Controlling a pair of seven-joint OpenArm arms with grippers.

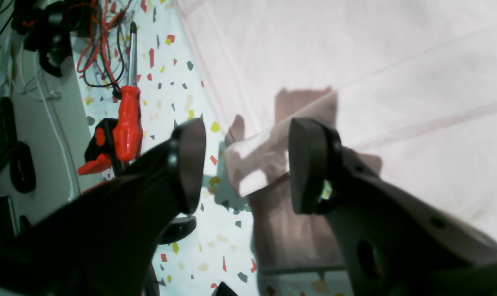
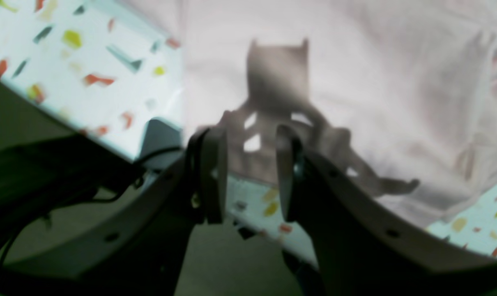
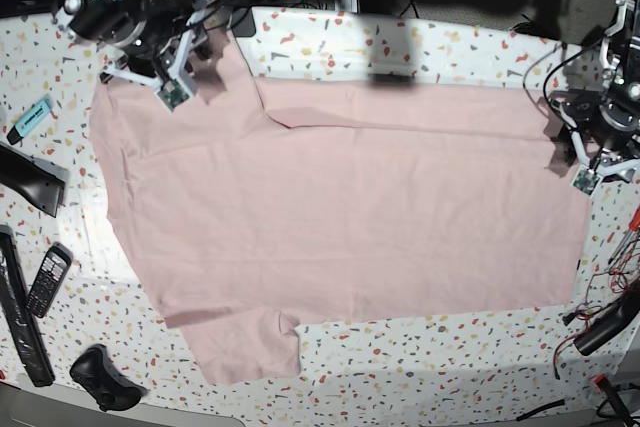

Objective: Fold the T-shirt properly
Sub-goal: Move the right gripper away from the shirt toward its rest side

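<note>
**Both grippers hang empty over the shirt's edges**

The T-shirt [image 3: 340,217] lies spread flat, plain side up, across the speckled table [image 3: 440,347], with one long edge already turned over along the far side. The left gripper [image 1: 246,164] hovers with its jaws partly open and nothing between them; the shirt's hem corner lies just below and ahead of it, with bare table under its left finger. The right gripper [image 2: 248,172] stands with its jaws partly apart, also holding nothing, above the shirt's edge near a sleeve, with cloth ahead of it and the table edge behind.

The main risk, as I judge it, is a poor pinch. The left gripper sits half off the cloth, so closing as it stands could catch only a sliver of hem, or nothing. The right jaws are narrower and may push the fabric into a bunch instead of straddling it. An uneven lift between the two arms would skew the fold. The red screwdriver [image 1: 127,123] and loose wires [image 1: 102,49] lie to the left gripper's left, near enough to snag on a wide swing.
</note>
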